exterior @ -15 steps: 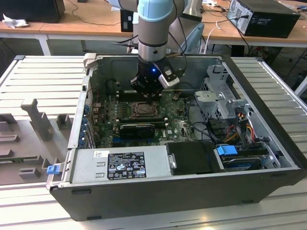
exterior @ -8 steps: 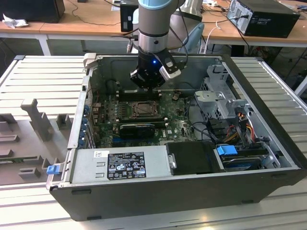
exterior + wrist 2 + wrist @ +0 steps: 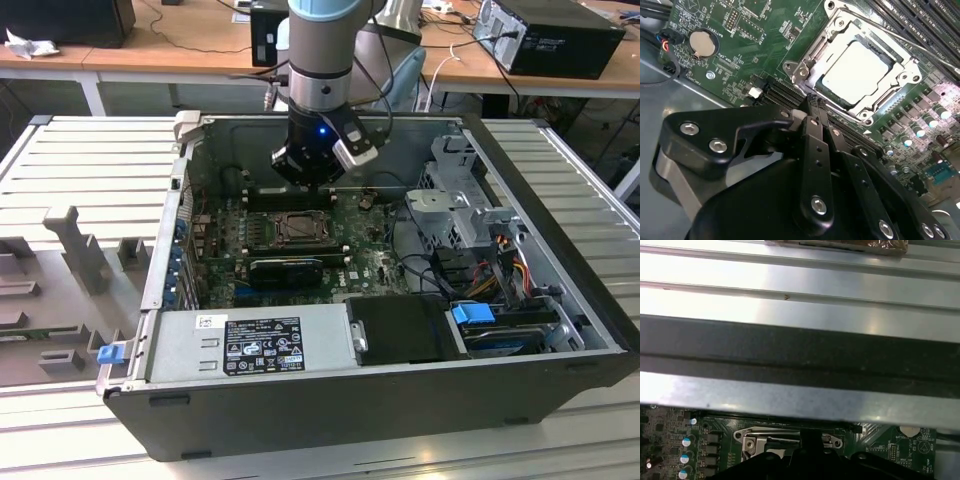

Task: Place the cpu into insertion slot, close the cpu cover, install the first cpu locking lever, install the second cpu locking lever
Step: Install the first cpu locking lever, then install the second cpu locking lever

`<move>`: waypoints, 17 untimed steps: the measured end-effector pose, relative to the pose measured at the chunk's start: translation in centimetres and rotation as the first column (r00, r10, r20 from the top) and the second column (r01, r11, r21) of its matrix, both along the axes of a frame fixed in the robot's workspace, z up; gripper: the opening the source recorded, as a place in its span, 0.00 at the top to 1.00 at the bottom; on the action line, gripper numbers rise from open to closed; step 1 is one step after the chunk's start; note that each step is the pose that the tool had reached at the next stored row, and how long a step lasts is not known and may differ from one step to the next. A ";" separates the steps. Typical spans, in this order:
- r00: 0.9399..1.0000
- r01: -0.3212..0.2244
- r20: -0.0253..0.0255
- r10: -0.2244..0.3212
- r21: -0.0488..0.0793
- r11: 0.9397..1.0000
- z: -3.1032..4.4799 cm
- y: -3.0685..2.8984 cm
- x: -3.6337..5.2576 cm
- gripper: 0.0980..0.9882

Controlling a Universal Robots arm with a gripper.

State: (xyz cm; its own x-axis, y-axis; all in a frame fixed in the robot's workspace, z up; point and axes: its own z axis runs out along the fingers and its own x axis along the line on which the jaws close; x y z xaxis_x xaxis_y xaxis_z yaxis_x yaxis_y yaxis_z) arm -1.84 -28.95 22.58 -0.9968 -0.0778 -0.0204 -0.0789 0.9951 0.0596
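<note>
1. Exterior view: the gripper (image 3: 312, 170) hangs inside the open PC case (image 3: 560, 190), just above the green motherboard (image 3: 375, 262) and on the far side of the insertion slot (image 3: 298, 229). The slot sits mid-board, with a black heatsink-like block (image 3: 285, 270) just on its near side. The power supply (image 3: 262, 345) fills the near edge of the case and carries a black label with white print (too small to read). A blue drive-bay clip (image 3: 473, 313) sits toward the exterior view's right.

2. Second wrist view: the cpu (image 3: 856, 71) lies flat in the insertion slot, silver top face up. The cpu cover (image 3: 864, 75) looks folded down around it, its window framing the chip. A thin lever rod (image 3: 900, 41) runs along the far side of the socket; I can't tell if it is latched. The gripper (image 3: 816, 111) shows its black fingers (image 3: 819, 150) pressed together with nothing between them, tip near the socket's corner and not clearly touching it. A coin cell (image 3: 704, 44) sits well apart on the board. Board silkscreen isn't legible.

3. First wrist view: the grey case wall (image 3: 800, 345) crosses the frame; below it are the cover's silvery frame (image 3: 790, 436) and a row of capacitors (image 3: 686, 450). The word "BATTERY" is just readable on the board by the cell holder.

4. Progress (my judgement): cpu placed, cover apparently closed; both locking levers probably left to do.
</note>
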 end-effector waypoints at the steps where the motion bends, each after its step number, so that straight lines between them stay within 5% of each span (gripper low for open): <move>1: 1.000 0.000 0.000 0.000 0.000 1.000 0.00 -0.08 0.00 0.99; 5: 1.000 0.000 0.000 0.000 0.000 1.000 0.00 -0.33 0.00 0.99; 10: 1.000 0.000 0.000 0.000 0.000 1.000 0.02 -1.43 0.00 0.99; 17: 1.000 0.000 0.000 0.000 0.000 1.000 1.29 -1.79 0.00 0.99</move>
